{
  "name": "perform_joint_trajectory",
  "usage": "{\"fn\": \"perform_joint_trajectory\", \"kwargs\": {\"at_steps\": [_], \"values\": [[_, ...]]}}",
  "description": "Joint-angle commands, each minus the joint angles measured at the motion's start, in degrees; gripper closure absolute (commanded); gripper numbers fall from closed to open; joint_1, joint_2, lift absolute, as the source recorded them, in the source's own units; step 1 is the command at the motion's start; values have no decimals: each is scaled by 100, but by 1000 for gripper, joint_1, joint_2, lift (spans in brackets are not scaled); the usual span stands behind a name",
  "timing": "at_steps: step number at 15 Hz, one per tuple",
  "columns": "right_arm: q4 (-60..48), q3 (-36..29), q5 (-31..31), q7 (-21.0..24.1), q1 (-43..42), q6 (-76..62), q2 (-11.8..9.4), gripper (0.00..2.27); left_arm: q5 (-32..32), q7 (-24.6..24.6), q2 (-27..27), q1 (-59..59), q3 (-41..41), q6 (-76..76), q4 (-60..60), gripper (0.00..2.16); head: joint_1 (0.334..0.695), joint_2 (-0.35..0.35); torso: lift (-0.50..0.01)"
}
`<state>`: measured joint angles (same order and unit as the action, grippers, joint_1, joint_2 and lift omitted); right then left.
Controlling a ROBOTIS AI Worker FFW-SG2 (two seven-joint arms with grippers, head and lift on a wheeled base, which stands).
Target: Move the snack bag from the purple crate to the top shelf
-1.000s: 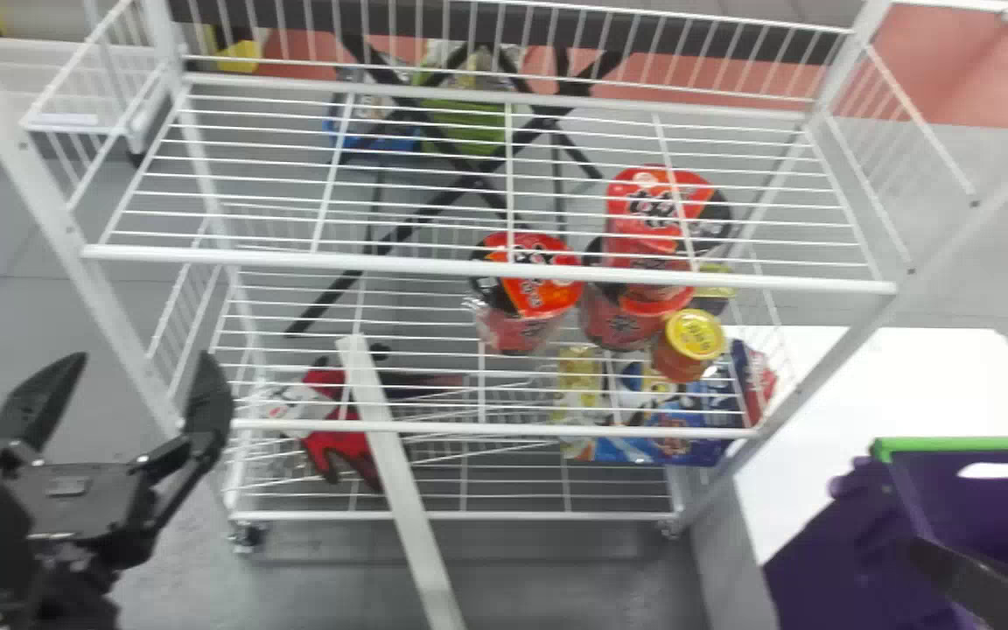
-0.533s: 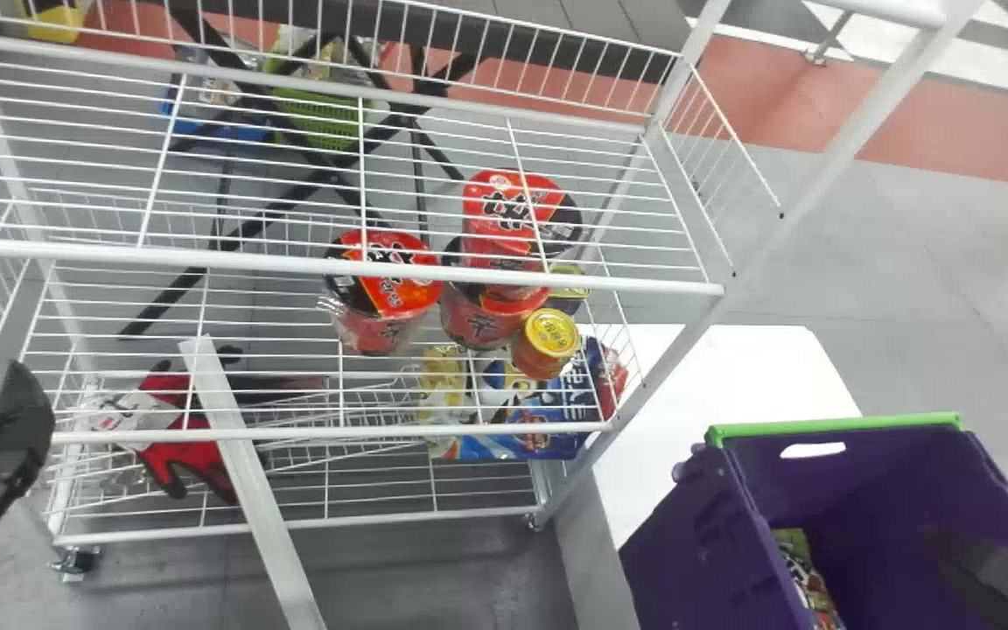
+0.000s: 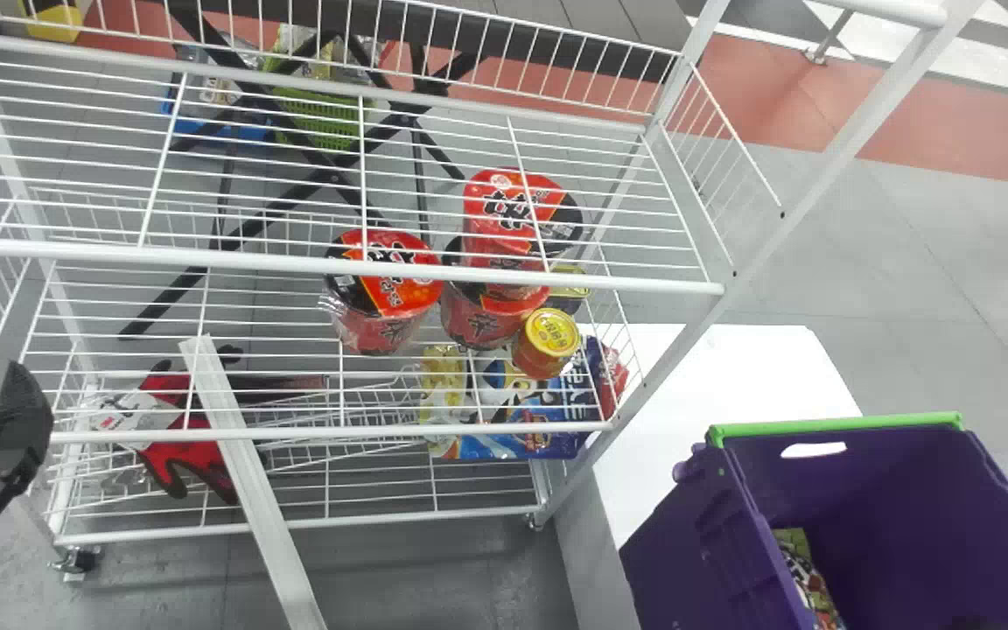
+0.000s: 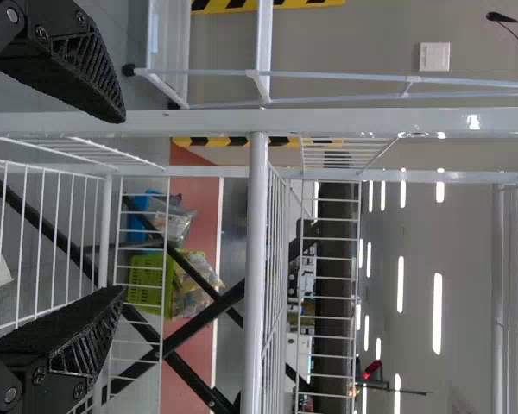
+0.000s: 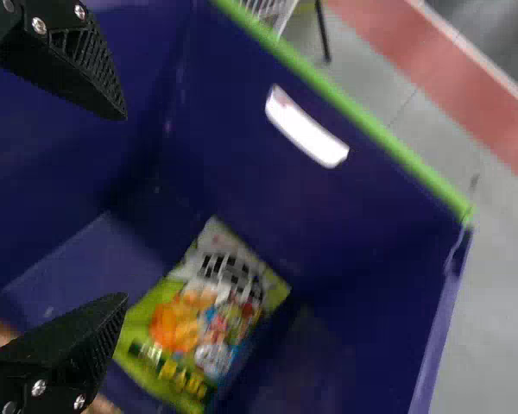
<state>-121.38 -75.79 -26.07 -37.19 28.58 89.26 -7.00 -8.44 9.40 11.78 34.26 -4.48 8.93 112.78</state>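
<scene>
Snack bag, a green-and-white printed packet (image 5: pixel 209 323), lies on the floor of the green-rimmed purple plastic crate (image 3: pixel 705 560), close to a side wall, face turned up. Right gripper (image 5: pixel 125 207), two flat black fingers, is at the crate: fingers wide apart, nothing between them, bag seen beyond the tips. Step in hand, as I judge it: lining up for the pick. Bag ungripped, so the carry and the placing both remain. Next move calls for lowering the spread fingers until they straddle the bag, then closing on enough of it to lift; a shallow pinch of slick film might slip. The wall beside it probably leaves one finger little room. After that, a straight raise clear of the rim, then across to the white wire top shelf (image 3: pixel 329 265), where the bag would best be laid well behind the front rail. Left gripper (image 4: pixel 123 205), also black, stands by the shelf's left part, its fingers wide and holding nothing; no part in the pick, I would guess.
</scene>
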Motion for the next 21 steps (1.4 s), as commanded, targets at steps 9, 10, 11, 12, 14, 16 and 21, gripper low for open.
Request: {"fn": "perform_joint_trajectory", "kwargs": {"at_steps": [9,10,11,12,14,16,21], "values": [[1969,1348,1561,933,-247,82,-961,60,-158,-8,132,-16,35,131,-55,124,695,-350,-451],[2180,1374,1719,994,-335,82,-1067,60,-167,-8,132,-16,61,131,-64,124,695,-350,-451],[2400,1427,1798,1073,-344,82,-1181,60,-176,-8,132,-16,61,148,-64,124,695,-350,-451],[2699,1558,1868,1196,-353,82,-1366,56,-193,-17,132,-24,70,166,-90,124,695,-350,-451],[3244,1840,2071,1390,-458,82,-1541,53,-202,-26,132,-42,70,254,-134,124,695,-350,-451],[3701,2183,2246,1724,-546,-193,-1647,53,-229,-35,132,-68,61,289,-178,124,695,-350,-451],[4597,2569,2361,1996,-862,-984,-1937,53,-229,-35,140,-147,-27,394,-310,124,695,-350,-451]]}}
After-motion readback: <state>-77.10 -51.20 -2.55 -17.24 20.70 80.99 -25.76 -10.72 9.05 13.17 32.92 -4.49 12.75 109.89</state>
